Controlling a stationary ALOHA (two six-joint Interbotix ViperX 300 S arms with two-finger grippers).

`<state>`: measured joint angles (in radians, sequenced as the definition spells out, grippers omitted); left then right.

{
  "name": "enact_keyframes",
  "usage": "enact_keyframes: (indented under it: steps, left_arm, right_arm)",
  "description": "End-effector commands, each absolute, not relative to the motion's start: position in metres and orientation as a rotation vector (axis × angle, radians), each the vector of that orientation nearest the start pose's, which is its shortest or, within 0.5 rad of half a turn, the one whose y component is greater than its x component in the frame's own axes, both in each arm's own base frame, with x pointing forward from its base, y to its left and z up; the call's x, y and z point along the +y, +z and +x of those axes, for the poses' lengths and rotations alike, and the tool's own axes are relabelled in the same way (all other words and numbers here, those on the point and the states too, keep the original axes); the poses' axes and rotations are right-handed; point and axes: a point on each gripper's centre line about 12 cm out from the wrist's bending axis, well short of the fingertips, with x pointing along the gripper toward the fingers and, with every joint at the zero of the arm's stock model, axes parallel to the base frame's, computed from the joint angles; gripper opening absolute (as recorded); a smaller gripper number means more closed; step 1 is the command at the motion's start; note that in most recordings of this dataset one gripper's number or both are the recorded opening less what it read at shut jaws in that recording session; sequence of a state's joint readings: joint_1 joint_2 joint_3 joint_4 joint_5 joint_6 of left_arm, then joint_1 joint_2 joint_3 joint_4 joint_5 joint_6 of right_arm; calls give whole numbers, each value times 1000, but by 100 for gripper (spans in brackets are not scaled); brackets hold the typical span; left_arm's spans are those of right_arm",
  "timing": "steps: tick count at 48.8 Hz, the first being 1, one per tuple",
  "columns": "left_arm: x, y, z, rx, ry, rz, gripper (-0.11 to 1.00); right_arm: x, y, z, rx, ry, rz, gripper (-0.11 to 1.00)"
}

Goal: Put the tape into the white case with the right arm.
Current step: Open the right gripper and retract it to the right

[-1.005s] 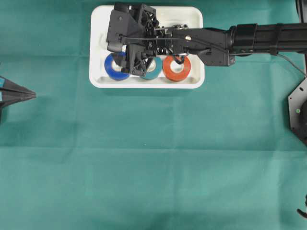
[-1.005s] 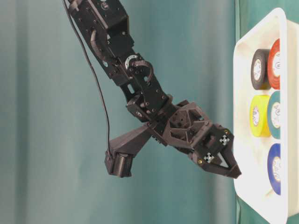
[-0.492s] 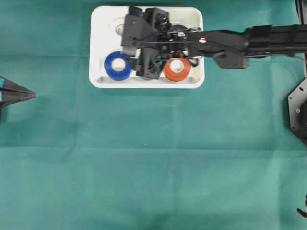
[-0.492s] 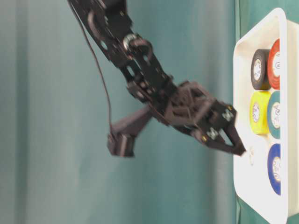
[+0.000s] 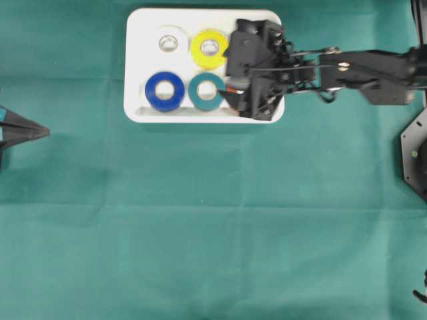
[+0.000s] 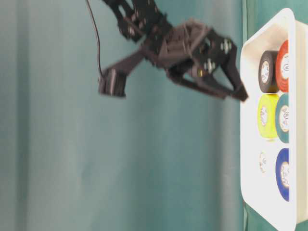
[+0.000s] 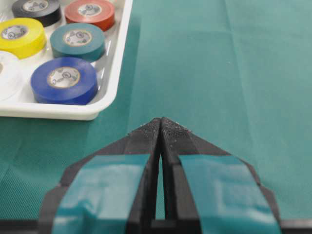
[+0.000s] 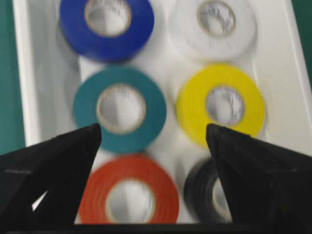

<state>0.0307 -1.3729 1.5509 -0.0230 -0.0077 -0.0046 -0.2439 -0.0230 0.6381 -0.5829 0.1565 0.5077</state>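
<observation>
The white case [image 5: 133, 67] sits at the back of the table with several tape rolls lying flat in it: white [image 5: 168, 43], yellow [image 5: 209, 48], blue [image 5: 164, 91] and teal [image 5: 207, 91]. My right gripper [image 8: 152, 129] hovers open above the case's right end, with nothing between its fingers. Below it lie the red roll [image 8: 161, 180] and the black roll [image 8: 197, 192], which the overhead view mostly hides under the gripper. My left gripper [image 7: 161, 121] hovers shut and empty above the cloth at the far left [image 5: 40, 132], apart from the case.
Green cloth [image 5: 213, 227] covers the table in front of the case. The right arm [image 5: 373, 67] stretches in from the right edge. A black base [image 5: 415, 153] stands at the right border.
My right gripper has slid from over the white and yellow rolls to the case's right end, still open. The white and yellow rolls are now uncovered. The left gripper has not moved.
</observation>
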Motion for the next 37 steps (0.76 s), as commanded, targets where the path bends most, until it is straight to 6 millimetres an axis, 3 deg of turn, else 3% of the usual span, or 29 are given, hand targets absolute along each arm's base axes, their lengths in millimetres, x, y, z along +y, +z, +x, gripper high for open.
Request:
enact_keyframes:
  steps: [1,37]
  left_arm:
    - [4,176,131,156,36,-29,0]
    - [4,176,131,156,36,-29,0]
  right_arm:
    - [-99,194,360,702,-285,-10,79]
    - [-69,197,245,532,-239,16,78]
